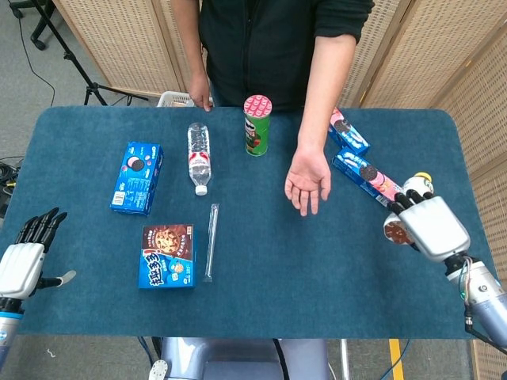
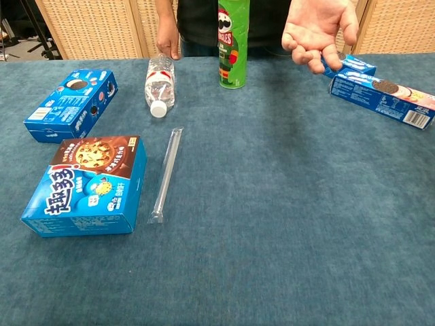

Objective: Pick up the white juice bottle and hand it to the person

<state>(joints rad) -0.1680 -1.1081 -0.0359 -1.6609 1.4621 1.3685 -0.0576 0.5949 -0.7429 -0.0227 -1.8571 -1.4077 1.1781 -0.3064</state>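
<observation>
My right hand point(image 1: 428, 226) grips the white juice bottle point(image 1: 417, 184) above the table's right side; its yellow cap, a bit of its white body and its brown-patterned lower end show past the fingers. The person's open palm point(image 1: 308, 182) lies face up over the table's middle, well to the left of that hand, and also shows in the chest view as the person's palm point(image 2: 319, 24). My left hand point(image 1: 28, 249) rests at the near left corner with its fingers apart and nothing in it. The chest view shows neither hand.
On the blue table point(image 1: 261, 269) lie a clear water bottle point(image 1: 199, 157), a green crisp can point(image 1: 256, 125), a clear tube point(image 1: 211, 241), a blue Oreo box point(image 1: 138, 177), a cookie box point(image 1: 167, 255) and two biscuit packs point(image 1: 366, 176) near my right hand.
</observation>
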